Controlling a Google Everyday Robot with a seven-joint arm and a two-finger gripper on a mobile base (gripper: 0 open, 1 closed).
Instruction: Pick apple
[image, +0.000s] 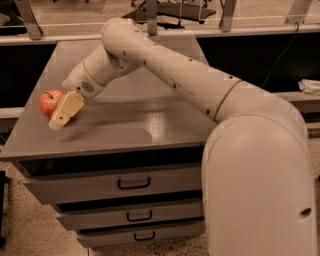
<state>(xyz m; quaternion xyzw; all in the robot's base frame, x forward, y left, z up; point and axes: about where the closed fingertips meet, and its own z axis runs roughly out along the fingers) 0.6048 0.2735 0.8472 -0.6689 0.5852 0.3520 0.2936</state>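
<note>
The red apple (48, 101) with a short dark stem lies near the left edge of the grey cabinet top (150, 115). My gripper (59, 120) reaches down from the right on a long white arm (165, 65). It stands right at the apple, in front of its right side, and hides part of it. The gripper's tip points down and to the left, close to the cabinet top. I cannot tell whether it touches the apple.
The cabinet has three drawers with dark handles (133, 183) below its front edge. The apple is close to the left edge of the top. Metal frame legs (29, 20) stand behind. A white object (310, 86) lies on a ledge at the far right.
</note>
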